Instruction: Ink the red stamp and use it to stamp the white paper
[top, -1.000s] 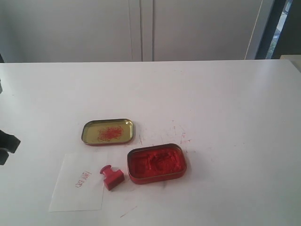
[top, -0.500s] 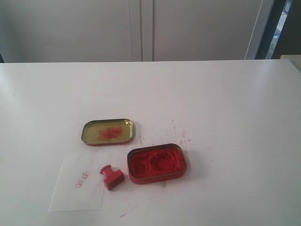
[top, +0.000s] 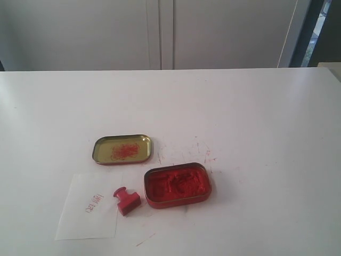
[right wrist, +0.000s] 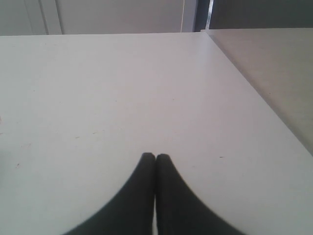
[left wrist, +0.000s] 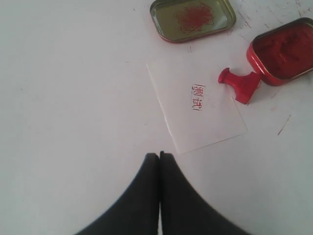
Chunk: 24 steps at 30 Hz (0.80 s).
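Both grippers are pressed shut with nothing between the fingers: the left gripper [left wrist: 159, 155] hangs over bare table [top: 256, 117] just off a corner of the white paper [left wrist: 195, 105], and the right gripper [right wrist: 155, 156] is over an empty stretch well away from everything. The red stamp [left wrist: 240, 84] lies tipped on its side, its knob over the paper's edge and its block just beside the open tin of red ink [top: 177, 184]. On the paper is a small red framed mark, two characters that look like "测试". A gold lid [top: 122, 149] smeared with red sits nearby.
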Available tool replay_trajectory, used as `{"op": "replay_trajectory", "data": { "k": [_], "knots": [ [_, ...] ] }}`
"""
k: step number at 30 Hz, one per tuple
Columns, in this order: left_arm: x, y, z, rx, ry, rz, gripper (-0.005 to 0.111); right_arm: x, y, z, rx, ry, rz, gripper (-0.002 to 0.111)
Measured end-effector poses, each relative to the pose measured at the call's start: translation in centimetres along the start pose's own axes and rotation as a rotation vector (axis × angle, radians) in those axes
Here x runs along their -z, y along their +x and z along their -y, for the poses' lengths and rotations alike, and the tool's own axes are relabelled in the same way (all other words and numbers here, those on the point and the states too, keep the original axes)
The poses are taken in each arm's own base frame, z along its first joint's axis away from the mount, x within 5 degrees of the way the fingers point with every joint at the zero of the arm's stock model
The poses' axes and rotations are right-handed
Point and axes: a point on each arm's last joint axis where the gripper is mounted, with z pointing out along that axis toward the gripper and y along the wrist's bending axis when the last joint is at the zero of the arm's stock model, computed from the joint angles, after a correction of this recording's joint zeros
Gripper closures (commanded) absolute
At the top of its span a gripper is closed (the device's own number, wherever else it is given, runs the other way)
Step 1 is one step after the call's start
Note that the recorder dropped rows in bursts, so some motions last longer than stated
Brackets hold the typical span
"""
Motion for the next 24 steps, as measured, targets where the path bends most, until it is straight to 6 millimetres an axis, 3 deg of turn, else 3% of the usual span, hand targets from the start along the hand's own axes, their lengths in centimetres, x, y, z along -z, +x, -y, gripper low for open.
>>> {"op": "replay_trajectory", "data": {
  "k": [24],
  "knots": [
    [1.04,0.38,0.21,-0.076,-0.026,0.055,0.107,0.0,0.0,0.0,0.0,0.0,0.0,0.108]
  ]
}}
